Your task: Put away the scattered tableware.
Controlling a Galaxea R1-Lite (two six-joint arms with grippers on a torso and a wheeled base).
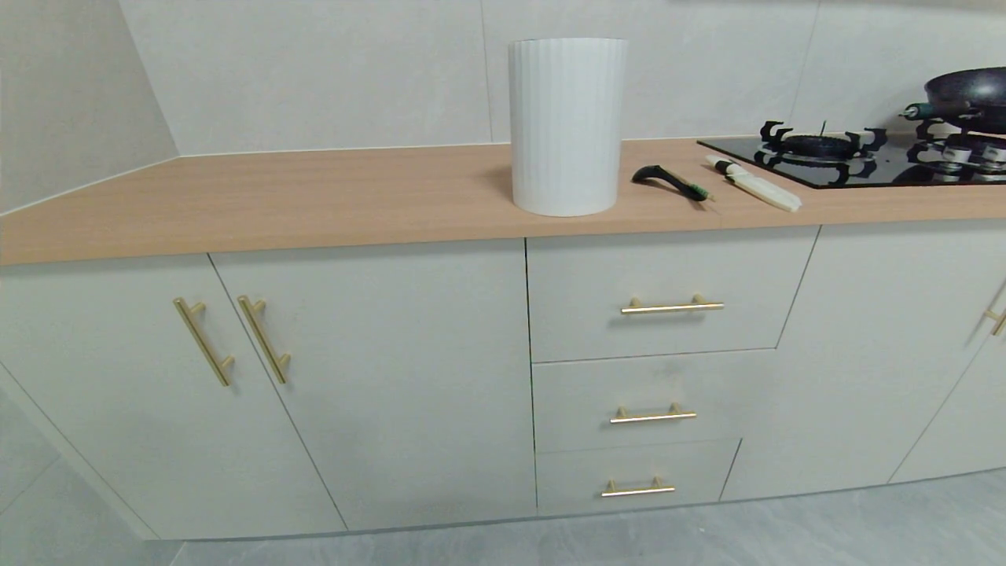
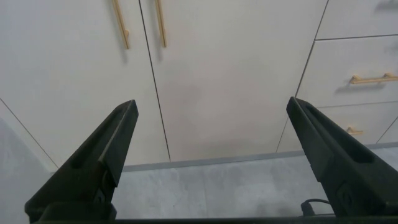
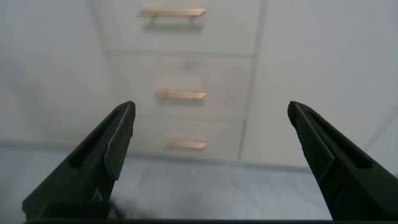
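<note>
Tableware unsorted: nothing appears put away yet, so I judge the whole task to remain. Two pieces lie loose on the wood-grain surface (image 1: 314, 196), well above and beyond both pairs of my fingers. One is a dark-handled utensil (image 1: 668, 181), curved, with a matte black grip. Just beside it lies a pale utensil (image 1: 754, 183), long, flat and cream-coloured. Neither can be identified more closely. Near them stands a white canister (image 1: 567, 126), tall, cylindrical, vertically ribbed and matte. I judge it the likely holder, though its inside is hidden.

My left fingers (image 2: 106, 155), black, wedge-shaped and tapering, are spread wide with nothing between them. They sit low before the smooth pale cabinet doors (image 2: 205, 74), which carry slim brass handles (image 2: 122, 25). My right fingers (image 3: 106, 155), likewise spread and empty, hang before the drawers (image 3: 180, 62), all shut.

Past the utensils, farther from my fingers, a glossy black hob (image 1: 849, 169) carries a dark pan (image 1: 971, 90).

Steps left, as judged: raise an arm to the surface, pick up each utensil, stow it.
</note>
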